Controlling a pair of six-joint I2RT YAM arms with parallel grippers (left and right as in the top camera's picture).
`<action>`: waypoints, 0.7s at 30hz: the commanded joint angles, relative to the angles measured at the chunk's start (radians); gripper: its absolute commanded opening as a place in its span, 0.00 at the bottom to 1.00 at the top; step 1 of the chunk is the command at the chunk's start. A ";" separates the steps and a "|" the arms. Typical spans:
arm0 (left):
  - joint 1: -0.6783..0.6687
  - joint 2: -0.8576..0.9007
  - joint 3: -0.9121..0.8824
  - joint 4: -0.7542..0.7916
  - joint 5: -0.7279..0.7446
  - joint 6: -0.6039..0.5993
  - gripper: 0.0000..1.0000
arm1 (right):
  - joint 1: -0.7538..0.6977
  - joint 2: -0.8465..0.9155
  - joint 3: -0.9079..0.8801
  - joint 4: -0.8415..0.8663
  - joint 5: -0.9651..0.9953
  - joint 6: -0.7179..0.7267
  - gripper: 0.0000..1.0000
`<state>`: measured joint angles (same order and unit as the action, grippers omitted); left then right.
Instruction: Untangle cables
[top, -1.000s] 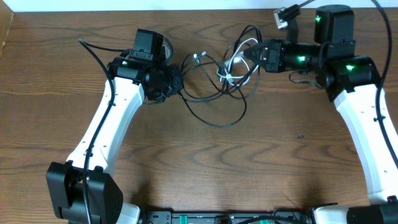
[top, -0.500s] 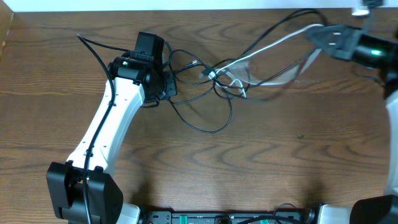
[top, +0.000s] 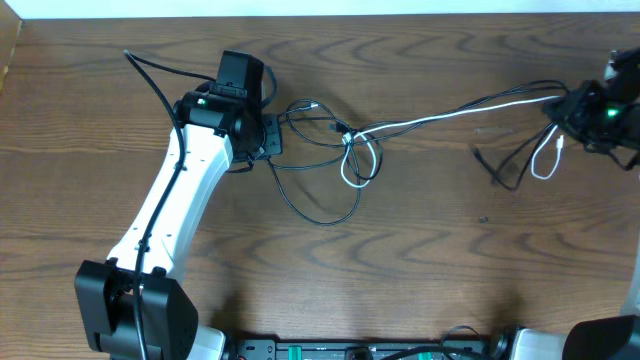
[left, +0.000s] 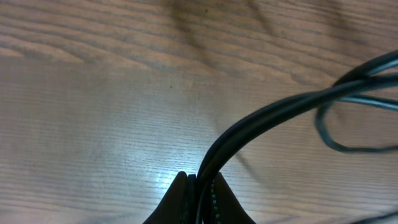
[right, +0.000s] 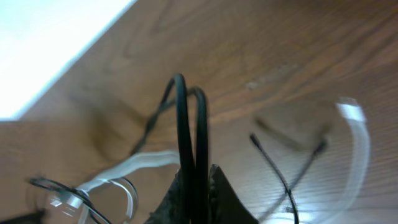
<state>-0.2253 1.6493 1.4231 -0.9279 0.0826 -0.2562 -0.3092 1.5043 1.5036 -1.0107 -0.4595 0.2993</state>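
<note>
The cables lie across the table's far half. A small knot (top: 349, 135) of black and white cord sits in the middle, with a black loop (top: 322, 205) drooping toward the front. From the knot a white cord (top: 450, 115) and a black strand run stretched to my right gripper (top: 567, 104) at the far right edge, and a white loop (top: 546, 160) hangs below it. In the right wrist view that gripper (right: 198, 169) is shut on two black strands (right: 189, 124). My left gripper (top: 268, 135) is shut on a black cable (left: 261, 121) left of the knot, as its wrist view (left: 198, 178) shows.
A thicker black cable (top: 160, 85) runs from the left arm toward the table's far left. A loose black cord end (top: 495, 165) hangs in the air left of the right gripper. The pale wall edge (right: 50, 43) runs beyond the table's far side.
My right gripper has swept far to the right and then a little forward, drawing the white and black cords out long. The knot has tightened and shrunk. The left arm has barely moved.
</note>
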 joint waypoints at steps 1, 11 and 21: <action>0.006 0.005 -0.007 0.010 0.074 0.117 0.08 | 0.077 -0.005 0.012 -0.018 0.106 -0.126 0.10; 0.006 0.005 -0.006 0.005 0.426 0.330 0.67 | 0.275 0.095 0.012 -0.012 0.112 -0.188 0.63; -0.029 0.002 0.082 0.027 0.560 0.267 0.81 | 0.278 0.150 0.012 0.019 0.057 -0.200 0.70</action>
<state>-0.2256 1.6489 1.4876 -0.8982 0.5716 0.0479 -0.0349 1.6474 1.5040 -1.0027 -0.3805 0.1177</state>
